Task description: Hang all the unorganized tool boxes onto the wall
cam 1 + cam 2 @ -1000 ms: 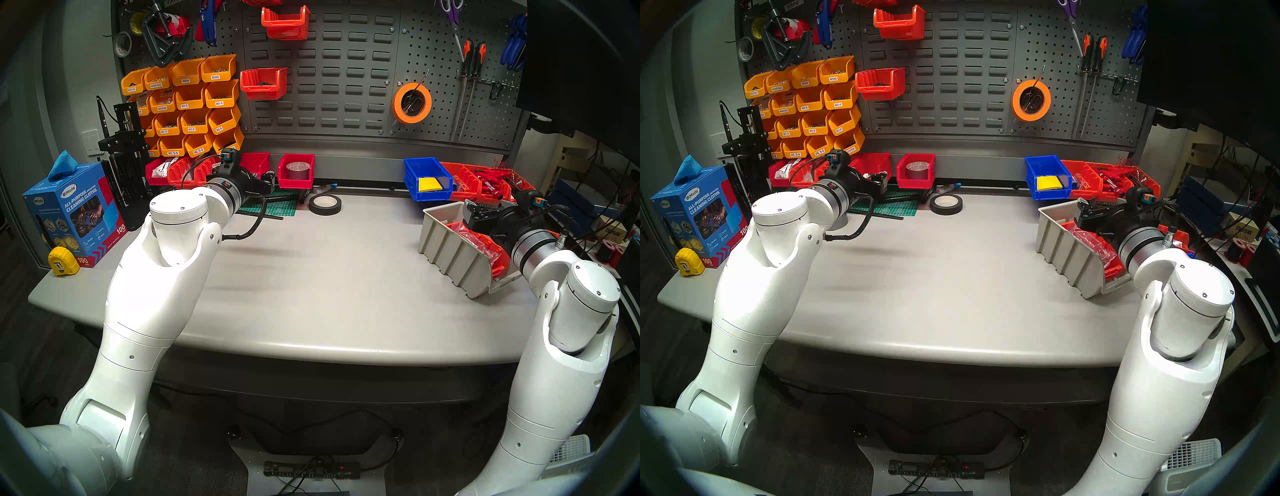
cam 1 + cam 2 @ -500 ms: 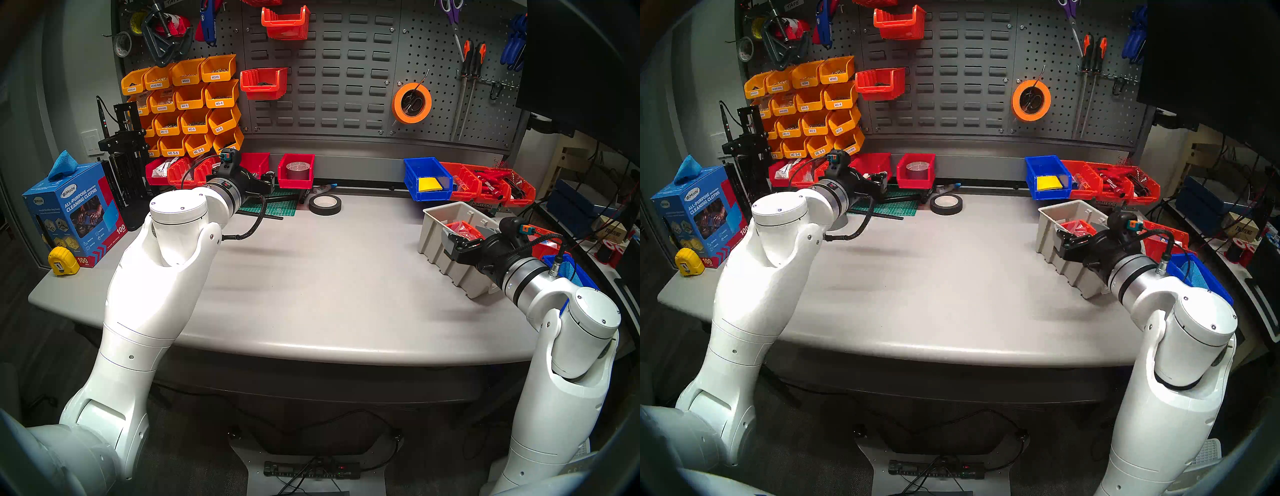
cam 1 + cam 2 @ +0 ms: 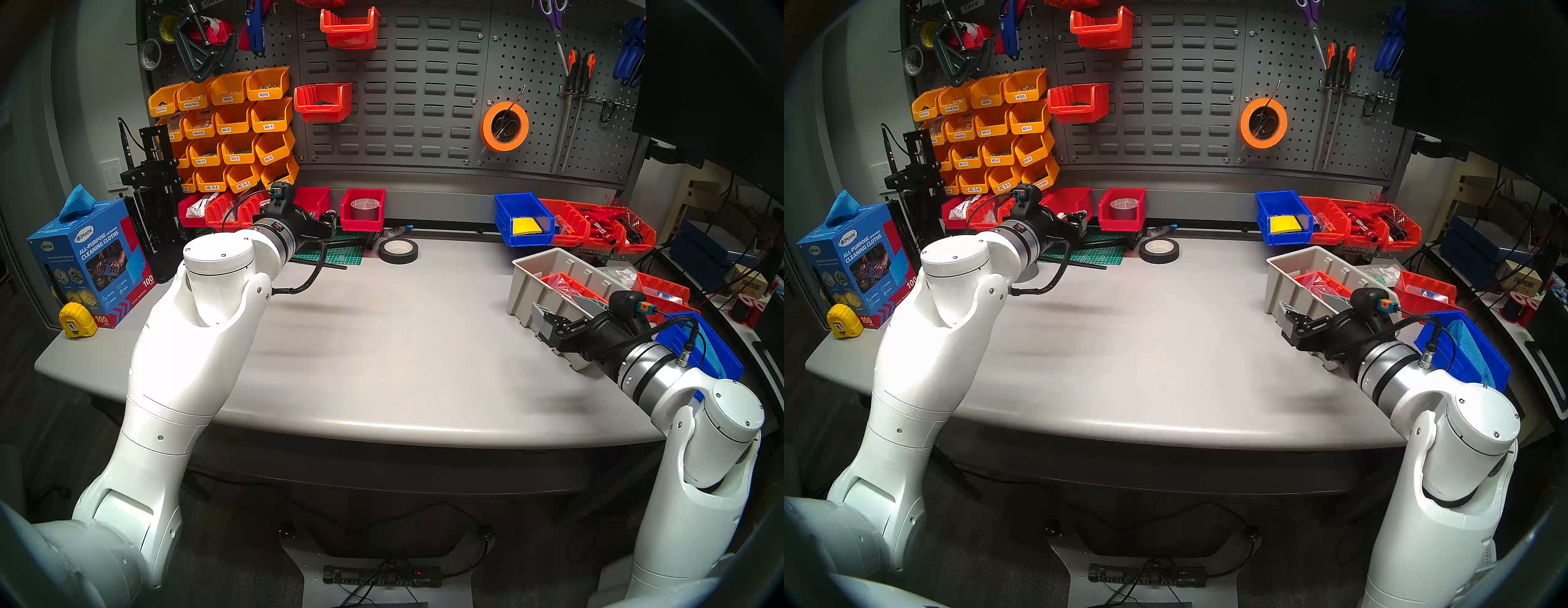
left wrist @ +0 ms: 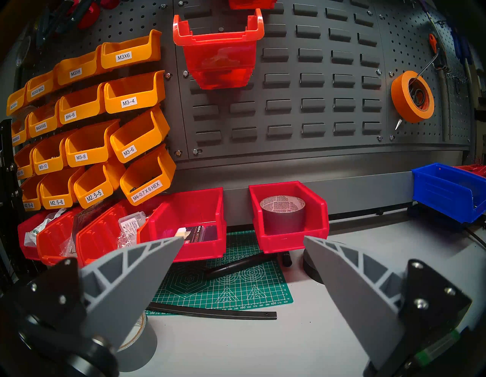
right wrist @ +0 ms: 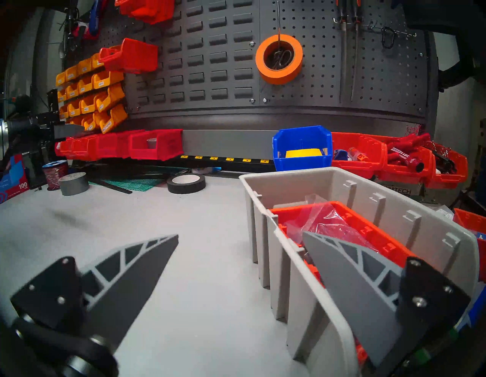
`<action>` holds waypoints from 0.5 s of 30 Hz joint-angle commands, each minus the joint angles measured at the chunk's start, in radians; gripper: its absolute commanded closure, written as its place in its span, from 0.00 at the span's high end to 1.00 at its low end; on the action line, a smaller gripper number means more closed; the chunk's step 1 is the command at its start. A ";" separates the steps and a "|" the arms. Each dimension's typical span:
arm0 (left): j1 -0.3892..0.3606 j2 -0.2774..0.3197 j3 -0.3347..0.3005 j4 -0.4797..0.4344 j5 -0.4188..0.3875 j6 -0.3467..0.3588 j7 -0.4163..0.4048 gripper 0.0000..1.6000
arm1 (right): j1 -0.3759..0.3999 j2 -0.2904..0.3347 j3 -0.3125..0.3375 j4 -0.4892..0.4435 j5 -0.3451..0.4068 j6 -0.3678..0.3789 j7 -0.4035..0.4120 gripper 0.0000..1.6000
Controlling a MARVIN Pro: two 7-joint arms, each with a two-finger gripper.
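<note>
Change since a second ago sits only at the right: the right gripper [image 3: 564, 316] has come down and back from above the far end of the beige-grey bin [image 3: 547, 293] to its near left rim, and the bin has turned a little, its far corner now further left.

At the left, the left gripper [image 4: 243, 241] has not moved; it hovers level, jaws spread wide and empty, facing the red bin with a grey tape roll [image 4: 289, 218] that stands on the table [image 3: 382, 339] against the plain strip at the base of the wall [image 3: 424, 85]. At least three red bins [image 3: 324, 102] already hang on the louvred panel, with rows of free slots to their right. The table's middle is bare, from the black tape roll [image 3: 398, 250] forward to the near edge.

At the right, the blue bin with a yellow pad [image 3: 524, 220] stands against the wall strip. The beige-grey bin lies aslant on the table near its right edge, an orange-red bin with clear bags [image 5: 342, 226] inside it. The right gripper's jaws are wide apart astride its left wall, one finger [image 5: 349, 276] over the inside, the other [image 5: 136, 273] over bare table; whether they touch the wall I cannot tell.
</note>
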 commanded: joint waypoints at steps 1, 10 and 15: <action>-0.017 -0.001 -0.002 -0.012 0.001 -0.006 -0.001 1.00 | -0.054 0.001 0.049 0.000 0.039 -0.052 0.054 1.00; -0.017 0.000 -0.001 -0.013 -0.001 -0.006 0.001 1.00 | -0.049 0.008 0.113 0.000 0.090 -0.121 0.109 1.00; -0.018 0.001 0.000 -0.013 -0.002 -0.007 0.001 1.00 | -0.036 0.022 0.162 0.000 0.131 -0.171 0.151 1.00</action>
